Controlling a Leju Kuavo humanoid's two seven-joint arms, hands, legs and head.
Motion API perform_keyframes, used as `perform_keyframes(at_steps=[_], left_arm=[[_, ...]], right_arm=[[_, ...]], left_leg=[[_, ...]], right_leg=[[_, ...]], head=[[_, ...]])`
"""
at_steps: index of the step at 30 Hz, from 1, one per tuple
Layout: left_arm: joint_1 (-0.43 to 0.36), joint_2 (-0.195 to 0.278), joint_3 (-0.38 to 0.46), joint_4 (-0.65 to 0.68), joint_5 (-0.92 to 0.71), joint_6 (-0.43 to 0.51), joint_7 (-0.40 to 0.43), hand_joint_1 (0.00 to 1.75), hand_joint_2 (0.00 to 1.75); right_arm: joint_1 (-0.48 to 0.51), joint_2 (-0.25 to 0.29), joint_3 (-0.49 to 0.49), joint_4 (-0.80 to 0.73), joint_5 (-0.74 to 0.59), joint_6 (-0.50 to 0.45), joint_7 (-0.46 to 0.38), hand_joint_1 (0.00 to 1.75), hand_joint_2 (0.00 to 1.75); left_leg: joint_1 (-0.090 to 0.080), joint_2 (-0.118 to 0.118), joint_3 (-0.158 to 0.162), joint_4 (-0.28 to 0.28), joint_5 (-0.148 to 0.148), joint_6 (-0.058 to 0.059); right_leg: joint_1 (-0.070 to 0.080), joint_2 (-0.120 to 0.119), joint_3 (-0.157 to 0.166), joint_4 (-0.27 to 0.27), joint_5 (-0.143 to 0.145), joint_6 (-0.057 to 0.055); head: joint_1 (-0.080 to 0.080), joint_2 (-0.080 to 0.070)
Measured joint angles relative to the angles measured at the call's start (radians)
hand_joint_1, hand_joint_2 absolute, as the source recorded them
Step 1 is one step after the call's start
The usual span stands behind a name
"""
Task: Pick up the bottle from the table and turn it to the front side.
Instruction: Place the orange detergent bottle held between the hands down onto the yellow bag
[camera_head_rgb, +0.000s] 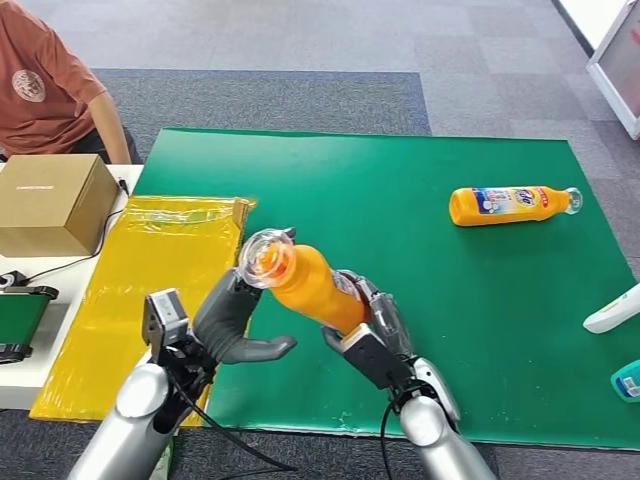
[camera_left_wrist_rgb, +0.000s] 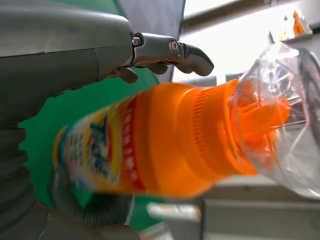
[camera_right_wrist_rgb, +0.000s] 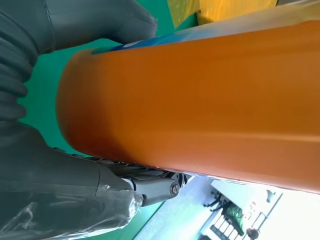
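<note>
The orange bottle (camera_head_rgb: 309, 285) is lifted off the green bench (camera_head_rgb: 453, 330), tilted with its clear cap toward the left hand, its lower body gripped by the right hand (camera_head_rgb: 373, 330). The left hand (camera_head_rgb: 234, 320) sits just beside the neck, fingers spread and holding nothing. The pick-up looks done and the turning underway; next the label must be rolled forward, with open mat below and the second bottle (camera_head_rgb: 513, 205) well apart.

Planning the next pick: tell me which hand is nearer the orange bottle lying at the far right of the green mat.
Right. The right hand, gripping another orange bottle at mid-mat, sits on the lying bottle's side. The left hand is farther off, by the yellow bag.
</note>
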Motion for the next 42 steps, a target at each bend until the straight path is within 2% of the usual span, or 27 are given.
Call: perform_keyframes(at_steps=[3,9,13,18,29,33,35,37,42], left_arm=[[-0.042,0.007,-0.02,0.002,-0.139,0.096,0.0,0.0,1.75],[-0.068,0.014,-0.038,0.016,-0.179,0.132,0.009,0.0,1.75],[-0.072,0.014,-0.046,0.032,-0.186,0.136,0.009,1.75,1.75],[-0.075,0.014,-0.057,0.047,-0.158,0.119,0.008,1.75,1.75],[-0.097,0.02,-0.053,0.053,0.037,-0.005,-0.007,1.75,1.75],[-0.096,0.023,-0.044,0.055,0.095,-0.028,-0.01,1.75,1.75],[-0.088,0.024,-0.039,0.053,0.097,-0.008,-0.016,1.75,1.75],[-0.069,0.025,-0.03,0.041,0.042,0.059,-0.033,1.75,1.75],[-0.015,0.03,0.008,-0.037,-0.288,0.346,-0.064,1.75,1.75]], right_arm=[[0.002,0.006,0.025,0.011,0.004,-0.004,0.003,1.75,1.75],[0.006,0.009,0.054,0.022,0.008,-0.004,0.005,1.75,1.75],[0.014,0.01,0.072,0.022,0.011,-0.004,0.009,1.75,1.75],[0.015,0.009,0.077,0.01,0.011,-0.013,0.018,1.75,1.75],[0.016,0.005,0.082,-0.046,0.02,-0.025,0.019,1.75,1.75],[0.017,0.005,0.084,-0.053,0.006,-0.027,0.018,0.04,1.75],[0.018,0.005,0.082,-0.054,-0.018,-0.029,0.022,0.0,1.75],[0.019,0.005,0.07,-0.054,-0.053,-0.03,0.03,0.0,1.75],[0.037,0.003,0.002,-0.072,-0.116,-0.034,0.035,0.0,1.75]], left_leg=[[0.0,0.0,0.0,0.0,0.0,0.0],[0.0,0.0,0.0,0.0,0.0,0.0],[0.0,0.0,0.0,0.0,0.0,0.0],[0.0,0.0,0.0,0.0,0.0,0.0],[0.0,0.0,0.0,0.0,0.0,0.0],[0.0,0.0,0.0,0.0,0.0,0.0],[0.0,0.0,0.0,0.0,0.0,0.0],[0.0,0.0,0.0,0.0,0.0,0.0],[0.0,0.0,-0.001,0.0,0.0,0.0]], right_leg=[[0.0,0.0,0.0,0.0,0.0,0.0],[0.0,0.0,0.0,0.0,0.0,0.0],[0.0,0.0,0.0,0.0,0.0,0.0],[0.0,0.0,0.0,0.0,0.0,0.0],[0.0,0.0,0.0,0.0,0.0,0.0],[0.0,0.0,0.0,0.0,0.0,0.0],[0.0,0.0,0.0,0.0,0.0,0.0],[0.0,0.0,0.0,0.0,0.0,0.0],[0.0,0.0,0.0,0.0,0.0,0.0]], head=[[0.0,0.0],[0.0,0.0],[0.0,0.0],[0.0,0.0],[0.0,0.0],[0.0,0.0],[0.0,0.0],[0.0,0.0],[0.0,0.0]])
